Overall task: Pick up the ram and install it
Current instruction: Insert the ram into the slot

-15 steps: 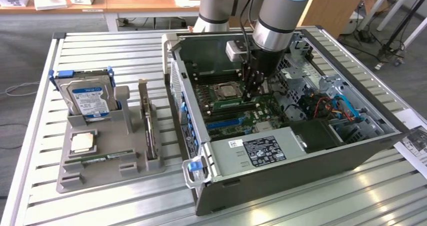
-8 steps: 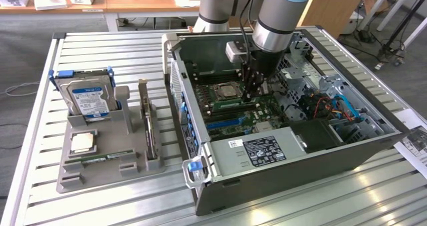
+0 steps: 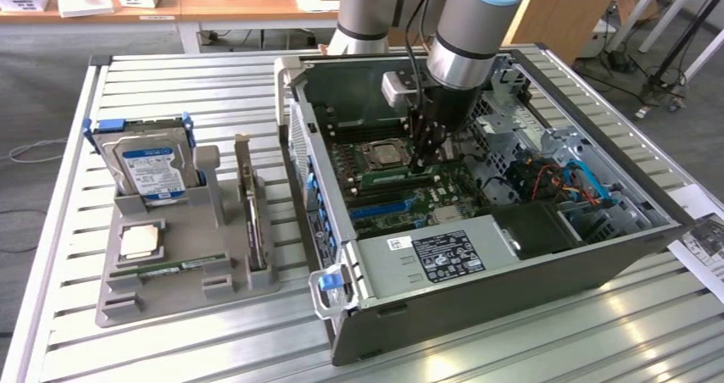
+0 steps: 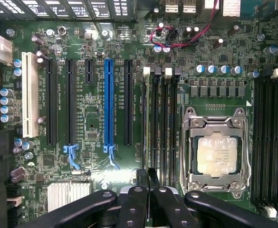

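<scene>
The ram point(image 3: 179, 269), a narrow green stick, is at the memory slots in the case; another lies flat in a slot near the front of the grey holder point(image 3: 169, 305) at the exterior view's left. My gripper point(image 3: 428, 164) is at the ram, reaching down into the open computer case point(image 3: 339, 311). It hangs just over the motherboard, at the black memory slots point(image 4: 161, 118) beside the silver processor socket point(image 4: 217, 152). In the wrist view the gripper point(image 4: 148, 179) has its fingertips pressed together at the end of those slots. I see a green stick running from them along the slots.
The holder also carries an upright hard drive point(image 3: 153, 167), a square silver processor point(image 3: 142, 241) and a grey upright expansion card point(image 3: 243, 205). Inside the case are the power supply point(image 3: 447, 252), blue and orange cables point(image 3: 571, 180) and long expansion slots point(image 4: 109, 102).
</scene>
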### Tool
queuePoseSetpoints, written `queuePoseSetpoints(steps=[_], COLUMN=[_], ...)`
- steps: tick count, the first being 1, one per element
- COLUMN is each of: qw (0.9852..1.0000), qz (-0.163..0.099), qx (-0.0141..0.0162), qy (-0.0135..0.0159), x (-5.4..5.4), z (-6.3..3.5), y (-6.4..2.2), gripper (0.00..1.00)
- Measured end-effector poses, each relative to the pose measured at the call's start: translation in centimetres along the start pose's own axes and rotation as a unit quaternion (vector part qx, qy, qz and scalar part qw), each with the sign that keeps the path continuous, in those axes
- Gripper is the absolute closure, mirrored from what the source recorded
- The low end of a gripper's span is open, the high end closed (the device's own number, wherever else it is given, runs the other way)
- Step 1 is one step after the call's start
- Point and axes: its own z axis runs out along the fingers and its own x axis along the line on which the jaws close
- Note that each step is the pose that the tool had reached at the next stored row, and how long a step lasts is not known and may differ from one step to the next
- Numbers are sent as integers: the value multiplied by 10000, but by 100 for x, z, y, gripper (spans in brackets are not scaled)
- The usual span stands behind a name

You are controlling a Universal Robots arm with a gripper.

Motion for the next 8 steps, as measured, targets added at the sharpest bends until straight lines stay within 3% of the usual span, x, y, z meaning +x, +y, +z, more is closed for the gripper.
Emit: queuePoseSetpoints(steps=[8], qw=[10000], qz=[2], qx=[0], qy=[-1], x=[-8], z=[19], y=[1], gripper=[89])
